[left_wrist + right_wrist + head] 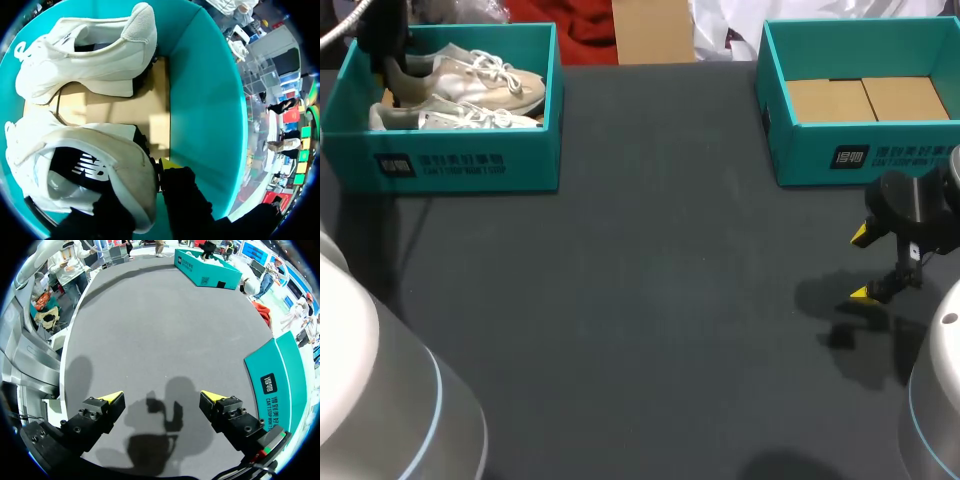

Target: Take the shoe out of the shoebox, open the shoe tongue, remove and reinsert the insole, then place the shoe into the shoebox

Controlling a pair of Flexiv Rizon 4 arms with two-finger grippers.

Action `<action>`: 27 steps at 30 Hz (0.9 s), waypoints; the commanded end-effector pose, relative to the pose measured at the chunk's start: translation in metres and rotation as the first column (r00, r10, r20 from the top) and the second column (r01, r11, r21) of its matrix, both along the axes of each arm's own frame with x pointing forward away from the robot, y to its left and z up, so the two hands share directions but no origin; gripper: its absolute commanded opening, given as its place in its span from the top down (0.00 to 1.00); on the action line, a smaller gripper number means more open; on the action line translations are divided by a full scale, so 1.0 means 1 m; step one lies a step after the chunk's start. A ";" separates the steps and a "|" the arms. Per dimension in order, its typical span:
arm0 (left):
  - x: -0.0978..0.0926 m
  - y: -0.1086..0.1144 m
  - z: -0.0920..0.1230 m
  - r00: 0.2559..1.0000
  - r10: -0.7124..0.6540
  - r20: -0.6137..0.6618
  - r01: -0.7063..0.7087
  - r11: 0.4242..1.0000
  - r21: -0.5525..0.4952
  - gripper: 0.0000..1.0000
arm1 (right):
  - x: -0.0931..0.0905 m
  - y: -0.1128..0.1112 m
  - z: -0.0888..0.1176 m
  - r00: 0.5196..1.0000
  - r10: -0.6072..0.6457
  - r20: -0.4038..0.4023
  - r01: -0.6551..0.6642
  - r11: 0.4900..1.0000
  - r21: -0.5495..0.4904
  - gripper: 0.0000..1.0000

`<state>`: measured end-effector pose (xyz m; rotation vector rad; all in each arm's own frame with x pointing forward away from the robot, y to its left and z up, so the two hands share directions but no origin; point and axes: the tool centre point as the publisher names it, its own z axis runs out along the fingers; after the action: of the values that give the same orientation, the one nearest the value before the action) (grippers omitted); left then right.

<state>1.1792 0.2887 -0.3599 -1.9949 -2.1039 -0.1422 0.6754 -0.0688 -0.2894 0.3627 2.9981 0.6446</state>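
Note:
Two cream lace-up shoes lie in the teal shoebox (460, 160) at the table's far left. My left gripper (395, 65) reaches down into that box at the heel end. In the left wrist view, my left gripper (145, 192) is shut on the heel of the nearer shoe (75, 150): one finger is inside the opening and the other is outside against the heel. The second shoe (85, 55) lies ahead of it on the cardboard floor. My right gripper (861, 264) hangs open over bare table at the right; my right gripper (162, 396) has nothing between its fingers.
A second teal shoebox (850, 155) with a cardboard floor stands at the far right, just beyond my right gripper, and its wall (280, 385) shows beside that gripper. The dark table (650, 300) stretches between the two boxes.

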 end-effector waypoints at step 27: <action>0.000 -0.006 0.033 0.999 0.001 0.052 0.005 0.993 -0.119 0.13 | -0.002 0.000 0.000 1.000 -0.001 0.003 0.001 1.000 -0.001 0.00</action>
<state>1.1903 0.2796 -0.3445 -2.0650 -2.1802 -0.0639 0.6754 -0.0688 -0.2894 0.3627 2.9981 0.6446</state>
